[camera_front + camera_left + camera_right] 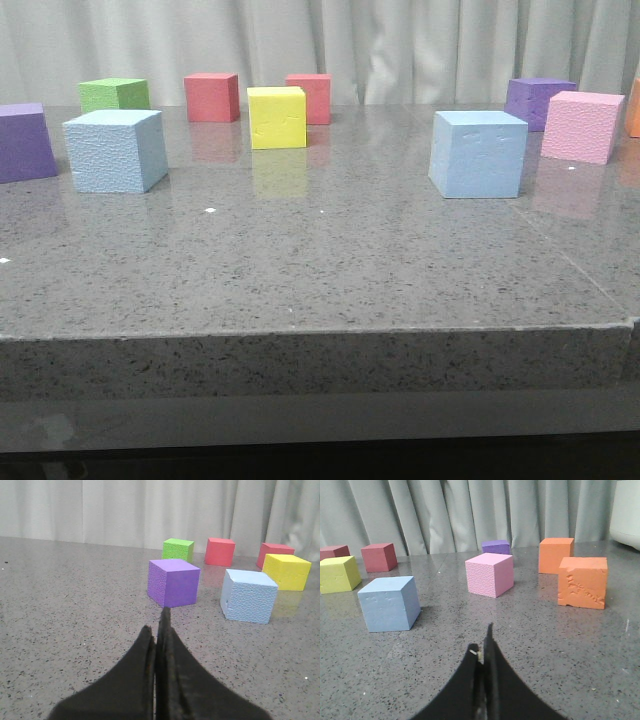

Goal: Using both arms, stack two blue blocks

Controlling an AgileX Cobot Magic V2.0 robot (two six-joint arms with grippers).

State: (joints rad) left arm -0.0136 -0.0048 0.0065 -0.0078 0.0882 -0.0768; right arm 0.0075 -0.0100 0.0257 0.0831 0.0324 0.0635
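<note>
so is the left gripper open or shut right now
Shut: in the left wrist view the left gripper shows its two dark fingers pressed together with nothing between them, short of the purple cube.

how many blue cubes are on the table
2. One pale blue cube sits on the robot's left side, beside a purple cube. The other blue cube sits on the right side, in front of a pink cube. None appear hidden.

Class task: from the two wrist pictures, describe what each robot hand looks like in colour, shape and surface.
The left hand has two matte black fingers, broad at the base and curving to thin tips. The right hand matches it: black, angular, tapering. No cables, markings or sleeves show.
</note>
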